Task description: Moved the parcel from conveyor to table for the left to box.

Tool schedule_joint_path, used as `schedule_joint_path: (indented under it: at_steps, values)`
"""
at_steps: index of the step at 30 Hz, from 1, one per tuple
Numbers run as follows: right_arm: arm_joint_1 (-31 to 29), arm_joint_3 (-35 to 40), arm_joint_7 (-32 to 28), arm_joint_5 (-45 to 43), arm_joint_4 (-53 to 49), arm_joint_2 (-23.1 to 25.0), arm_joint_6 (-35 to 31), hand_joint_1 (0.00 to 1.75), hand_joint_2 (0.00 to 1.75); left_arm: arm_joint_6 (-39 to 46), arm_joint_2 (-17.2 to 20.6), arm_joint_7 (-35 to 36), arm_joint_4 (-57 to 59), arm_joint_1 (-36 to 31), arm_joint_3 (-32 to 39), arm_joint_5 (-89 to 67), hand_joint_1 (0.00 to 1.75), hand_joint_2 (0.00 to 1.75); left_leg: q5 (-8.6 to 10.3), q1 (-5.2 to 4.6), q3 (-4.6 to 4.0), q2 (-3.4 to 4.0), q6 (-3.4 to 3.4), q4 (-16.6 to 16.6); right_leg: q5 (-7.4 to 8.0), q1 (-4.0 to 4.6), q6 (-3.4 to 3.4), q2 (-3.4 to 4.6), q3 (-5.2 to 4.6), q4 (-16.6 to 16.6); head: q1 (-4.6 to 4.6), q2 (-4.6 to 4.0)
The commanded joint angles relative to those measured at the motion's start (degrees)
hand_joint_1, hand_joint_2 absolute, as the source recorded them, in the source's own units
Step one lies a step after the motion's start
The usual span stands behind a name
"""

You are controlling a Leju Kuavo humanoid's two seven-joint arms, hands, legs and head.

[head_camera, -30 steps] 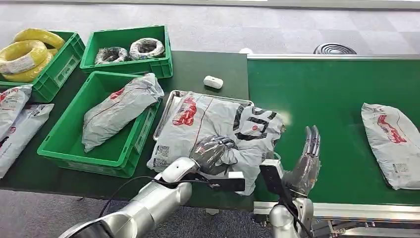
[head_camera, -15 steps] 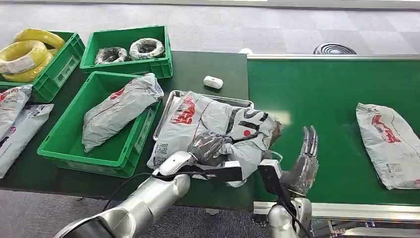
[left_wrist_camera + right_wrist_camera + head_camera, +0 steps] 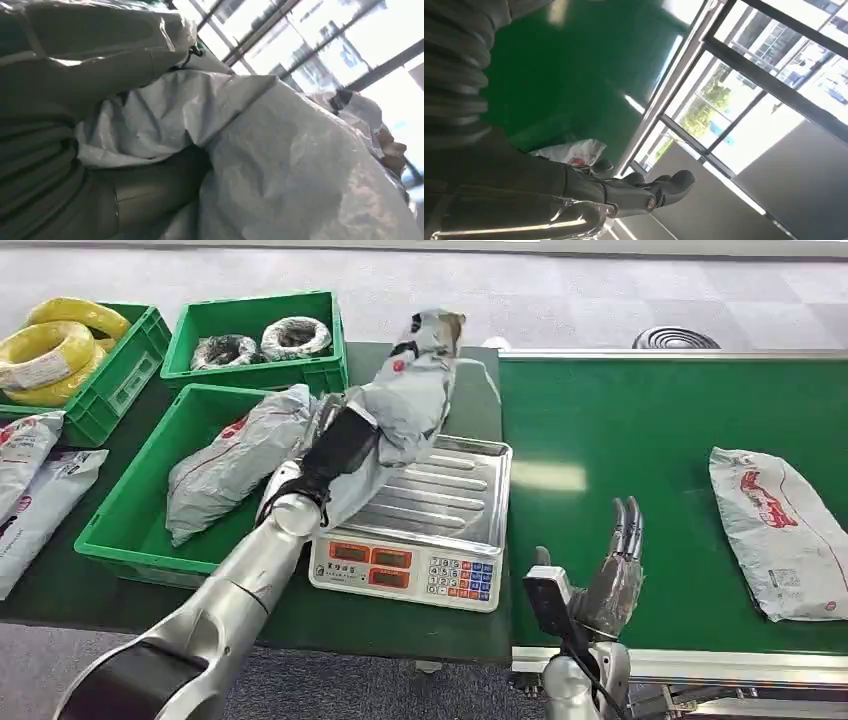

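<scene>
One parcel in hand: my left hand (image 3: 335,445) grips a grey parcel (image 3: 405,390) around its middle and holds it in the air above the scale (image 3: 420,530), tilted, one end pointing up and away.
Why lifted: I judge it is on its way from the scale tray to the green bin (image 3: 140,530) just beside it, where another grey bag (image 3: 235,455) already lies.
Close view of grip: in the left wrist view the crinkled plastic of the parcel (image 3: 280,165) wraps over my fingers and hides most of them.
Right hand: my right hand (image 3: 610,575) stands at the near edge of the conveyor (image 3: 650,430), fingers straight and apart, holding nothing; I take it to be waiting.
Next parcel: a second bag (image 3: 775,530) lies flat on the belt, well apart from my right hand.
Writing: red print on the bags and a red dot on the lifted one, too small for me to read; the scale's displays are unreadable.
Risk: the soft bag may sag or slip, in my judgement.
</scene>
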Motion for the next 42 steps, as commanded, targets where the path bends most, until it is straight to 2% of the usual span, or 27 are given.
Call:
schedule_joint_path:
  at_steps: [1,6,7,16,17,20,21,22,27,31,32,33,34,35,38,42]
  values:
    - [-1.2,-0.8,-0.4,-0.3,2.8,-0.5,0.0,0.00,1.75,4.3,6.5,1.9,-1.2,-7.3,10.7,2.0,1.73,1.75,-0.03,0.01,-0.05,0.23,-0.03,0.0,0.01,0.02,-0.01,0.05,-0.08,0.0,0.00,0.00]
    - [-2.0,-1.8,-1.4,-0.9,3.6,-0.5,0.0,0.00,1.75,9.6,8.5,3.6,2.9,-7.8,12.8,1.3,1.69,1.75,-0.01,0.00,0.01,0.30,-0.03,0.0,0.03,0.02,-0.01,0.07,-0.06,0.0,0.00,0.00]
    - [-1.9,-2.1,-1.7,-1.0,3.6,-0.5,0.0,0.00,1.75,10.8,9.2,3.1,4.6,-7.7,14.7,2.8,1.75,1.75,-0.02,0.00,0.02,0.30,-0.03,0.0,0.03,0.02,-0.01,0.06,-0.03,0.0,0.00,0.00]
    - [-1.1,-2.9,-3.2,-2.0,3.9,-0.5,0.0,0.00,1.75,16.9,13.4,-1.7,10.4,-6.6,23.3,9.0,1.66,1.75,-0.03,0.00,0.08,0.27,-0.03,-0.1,0.01,0.02,-0.02,0.13,0.00,0.0,0.00,0.00]
    - [-1.1,-2.8,-3.1,-2.0,3.8,-0.5,0.0,0.00,1.75,18.2,13.9,-2.3,10.4,-6.4,24.9,10.1,1.71,1.75,-0.03,0.00,0.06,0.26,-0.02,0.0,0.01,0.02,-0.01,0.13,-0.02,0.0,0.00,0.00]
    - [-1.2,-3.0,-3.5,-2.2,4.2,-0.5,0.0,0.00,1.75,20.7,14.9,-4.5,10.9,-5.9,27.0,11.4,1.69,1.75,-0.03,0.01,0.04,0.26,-0.02,0.0,0.01,0.02,-0.01,0.16,-0.04,0.0,0.00,0.00]
    - [-1.2,-3.0,-3.5,-2.2,4.2,-0.5,0.0,0.00,1.75,20.7,14.9,-4.5,10.9,-5.9,27.0,11.4,1.73,1.75,-0.03,0.00,0.10,0.36,-0.03,-0.1,0.02,0.02,-0.01,0.17,0.01,0.0,0.00,0.00]
    - [-1.3,-3.5,-3.8,-2.4,4.6,-0.5,0.0,0.00,1.75,20.8,15.8,-4.6,11.6,-5.6,29.3,10.4,1.69,1.75,-0.02,0.02,0.06,0.27,-0.02,-0.1,0.01,0.04,-0.02,0.12,0.00,0.0,0.02,0.00]
    - [-1.3,-3.5,-3.8,-2.4,4.6,-0.5,0.0,0.00,1.75,20.8,15.8,-4.6,11.6,-5.6,29.3,10.4,1.69,1.75,0.00,0.02,0.04,0.26,-0.02,-0.1,0.01,0.03,-0.02,0.06,-0.01,0.0,0.00,0.00]
    - [-1.0,-4.1,-4.1,-3.1,4.0,-0.5,0.0,0.00,1.75,20.8,14.2,0.7,12.5,-4.0,41.5,-6.8,1.62,1.75,-0.01,0.00,0.07,0.30,-0.02,-0.1,0.02,0.02,-0.01,0.11,0.01,-0.1,0.02,0.00]
    - [-0.9,-4.3,-4.1,-3.1,4.0,-0.5,0.0,0.00,1.75,20.8,14.0,2.6,11.6,-2.4,45.6,-13.6,1.26,1.75,0.00,-0.01,0.14,0.39,-0.02,-0.2,0.05,0.01,-0.01,0.14,0.05,-0.1,0.00,0.00]
    - [-0.9,-4.3,-4.1,-3.1,4.1,-0.5,0.0,0.00,1.75,20.8,13.0,1.7,11.6,-1.7,48.7,-14.3,0.00,1.75,-0.02,-0.02,0.14,0.31,-0.02,-0.1,0.01,0.00,-0.01,0.15,0.07,-0.1,0.02,0.00]
    - [-0.7,-4.1,-3.9,-3.0,4.1,-0.5,0.0,0.00,1.75,20.8,11.9,0.9,9.4,0.5,53.1,-19.0,0.00,1.75,-0.01,-0.03,0.15,0.30,-0.02,-0.2,0.01,-0.01,-0.01,0.13,0.07,-0.1,0.00,0.00]
    - [-0.7,-4.0,-3.9,-3.0,4.1,-0.5,0.0,0.00,1.75,20.8,11.1,0.6,9.5,0.6,53.7,-18.2,0.00,0.00,-0.01,-0.03,0.13,0.22,-0.01,-0.1,-0.01,-0.02,-0.01,0.11,0.06,-0.1,0.02,0.00]
    - [-0.8,-3.9,-3.7,-2.7,4.1,-0.5,0.0,0.00,1.75,20.8,9.5,-6.9,9.3,3.4,58.2,-17.0,0.00,0.00,0.01,-0.02,0.22,0.24,-0.01,-0.2,0.01,0.00,-0.01,-0.01,0.16,-0.2,0.00,0.00]
    - [-1.4,-3.9,-3.3,-2.3,4.7,-0.5,0.0,0.00,1.75,20.8,8.4,-9.8,9.3,3.5,61.1,-18.9,0.00,0.00,0.01,0.01,0.08,0.14,0.00,-0.1,-0.01,0.03,0.00,-0.07,0.05,-0.1,0.00,0.00]
